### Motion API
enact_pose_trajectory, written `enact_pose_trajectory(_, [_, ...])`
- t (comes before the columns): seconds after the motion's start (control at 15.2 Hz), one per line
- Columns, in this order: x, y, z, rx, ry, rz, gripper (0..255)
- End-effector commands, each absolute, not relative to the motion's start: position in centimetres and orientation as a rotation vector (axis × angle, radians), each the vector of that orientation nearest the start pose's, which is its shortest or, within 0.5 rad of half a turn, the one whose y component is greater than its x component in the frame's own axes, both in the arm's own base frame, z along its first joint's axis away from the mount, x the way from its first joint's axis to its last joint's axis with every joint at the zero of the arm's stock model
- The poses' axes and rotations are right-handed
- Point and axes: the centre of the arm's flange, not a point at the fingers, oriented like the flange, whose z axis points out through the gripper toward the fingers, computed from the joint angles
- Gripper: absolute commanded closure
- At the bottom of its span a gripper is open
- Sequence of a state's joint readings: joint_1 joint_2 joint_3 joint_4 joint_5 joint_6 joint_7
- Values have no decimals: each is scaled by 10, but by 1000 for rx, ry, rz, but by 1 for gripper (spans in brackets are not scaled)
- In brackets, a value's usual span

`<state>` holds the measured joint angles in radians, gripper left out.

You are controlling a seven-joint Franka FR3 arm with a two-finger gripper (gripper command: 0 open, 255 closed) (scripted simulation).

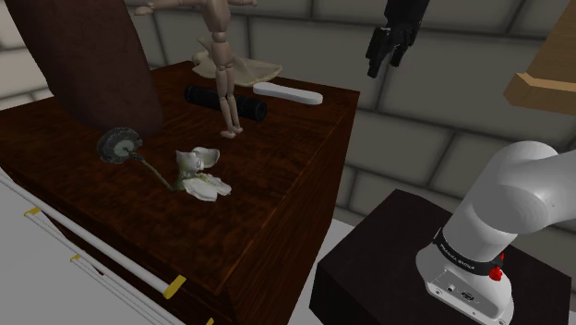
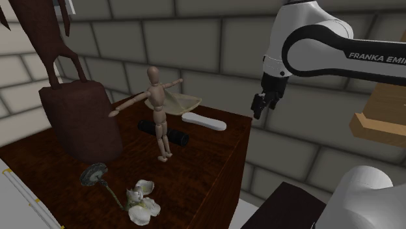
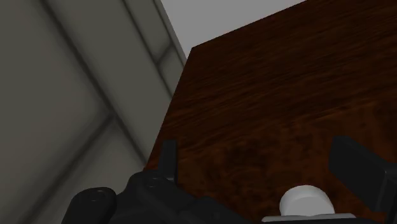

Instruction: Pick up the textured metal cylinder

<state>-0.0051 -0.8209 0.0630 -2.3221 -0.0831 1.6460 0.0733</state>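
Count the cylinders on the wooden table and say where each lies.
1. The dark cylinder lies on its side behind the legs of the wooden mannequin, beside the white bar. The big brown sculpture could hide more.

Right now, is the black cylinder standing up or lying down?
Lying down. The cylinder rests on its long side on the table, with the mannequin standing in front of its middle in the shoulder view.

Layout on counter [image 1: 277, 194], referenced to mannequin [image 1: 222, 74].
Just behind its legs lies the cylinder [image 1: 203, 96]; flower [image 1: 199, 175] in front; sculpture [image 1: 97, 65] toward shoulder view's left.
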Motion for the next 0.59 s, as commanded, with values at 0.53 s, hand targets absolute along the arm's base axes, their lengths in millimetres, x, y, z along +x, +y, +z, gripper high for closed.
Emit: enact_pose_trajectory(0.53, [388,82,616,-3227,-120,-180,0])
